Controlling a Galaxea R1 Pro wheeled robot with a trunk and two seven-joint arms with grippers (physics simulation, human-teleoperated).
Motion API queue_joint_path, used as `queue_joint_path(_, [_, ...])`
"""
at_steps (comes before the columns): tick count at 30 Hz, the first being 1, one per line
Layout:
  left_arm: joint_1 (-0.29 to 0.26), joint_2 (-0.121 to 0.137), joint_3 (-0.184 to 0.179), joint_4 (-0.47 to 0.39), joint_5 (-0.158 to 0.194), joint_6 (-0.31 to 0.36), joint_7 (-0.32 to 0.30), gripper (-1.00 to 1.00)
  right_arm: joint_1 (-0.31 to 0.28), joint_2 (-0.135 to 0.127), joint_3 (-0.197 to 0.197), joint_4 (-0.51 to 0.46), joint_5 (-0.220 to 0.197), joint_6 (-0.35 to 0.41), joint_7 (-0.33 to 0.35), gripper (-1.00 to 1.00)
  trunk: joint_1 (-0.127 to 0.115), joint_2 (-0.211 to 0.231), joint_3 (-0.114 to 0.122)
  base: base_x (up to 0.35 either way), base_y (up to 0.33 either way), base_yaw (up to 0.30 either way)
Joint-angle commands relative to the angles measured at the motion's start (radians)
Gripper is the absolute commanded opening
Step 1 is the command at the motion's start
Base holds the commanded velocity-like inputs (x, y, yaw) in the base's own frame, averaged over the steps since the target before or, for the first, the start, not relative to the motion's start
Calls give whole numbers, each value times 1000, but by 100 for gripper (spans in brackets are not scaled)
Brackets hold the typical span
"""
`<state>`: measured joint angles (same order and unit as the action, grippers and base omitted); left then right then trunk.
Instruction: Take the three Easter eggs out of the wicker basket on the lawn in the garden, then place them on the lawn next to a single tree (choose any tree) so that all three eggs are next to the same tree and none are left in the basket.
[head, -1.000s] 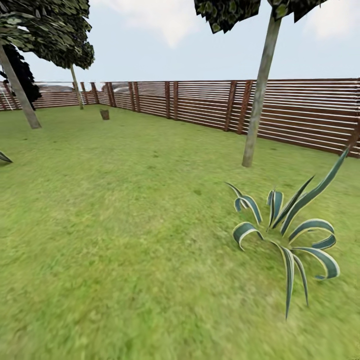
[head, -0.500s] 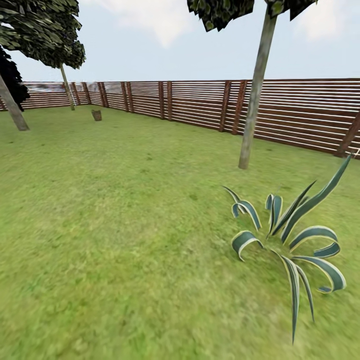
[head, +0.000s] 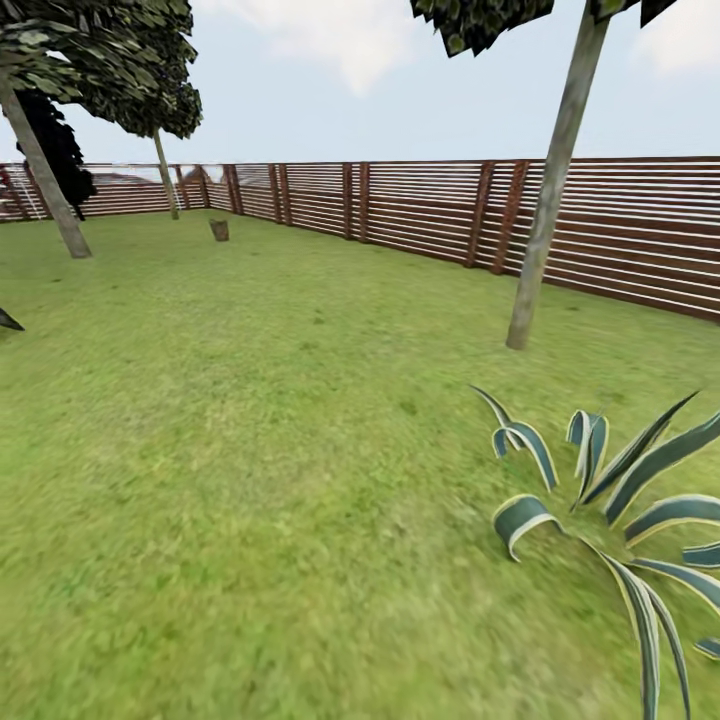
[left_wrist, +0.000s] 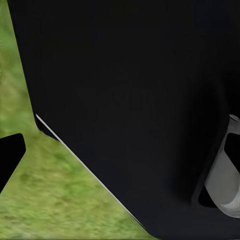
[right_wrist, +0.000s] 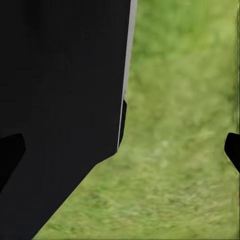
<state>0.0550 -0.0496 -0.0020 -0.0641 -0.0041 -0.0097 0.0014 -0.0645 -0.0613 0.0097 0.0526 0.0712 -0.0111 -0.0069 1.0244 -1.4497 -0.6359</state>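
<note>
1. No legible writing.
2. Left gripper: one dark fingertip (left_wrist: 10, 157) over grass, black robot body beside it; aperture cannot be told.
3. Right gripper (right_wrist: 125, 147): dark tips at opposite frame edges, spread apart, holding nothing.
4. Wicker basket (head: 219, 230) far off on the lawn (head: 250, 450) near the fence (head: 420, 210); tree (head: 545, 200) beside a striped agave (head: 610, 500).

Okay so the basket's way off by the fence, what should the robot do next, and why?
Probably keep driving forward and a little left across the lawn toward the wicker basket. It stands small and far off near the fence, well out of arm's reach, with open grass between and the striped-leaf plant off to the right.
</note>
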Motion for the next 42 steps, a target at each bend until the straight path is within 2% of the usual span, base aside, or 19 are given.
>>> queue_joint_path(1, [1, 0, -1, -2, 0, -1, 0, 100, -1, 0, 1, 3, 7, -1, -1, 100, 1, 0, -1, 336, 0, 260])
queue_joint_path(29, [1, 0, 1, -2, 0, -1, 0, 100, -1, 0, 0, 3, 7, -1, -1, 100, 1, 0, -1, 336, 0, 280])
queue_joint_path(42, [2, 0, 0, -2, 0, -1, 0, 100, -1, 0, 0, 3, 7, -1, -1, 100, 1, 0, -1, 336, 0, 19])
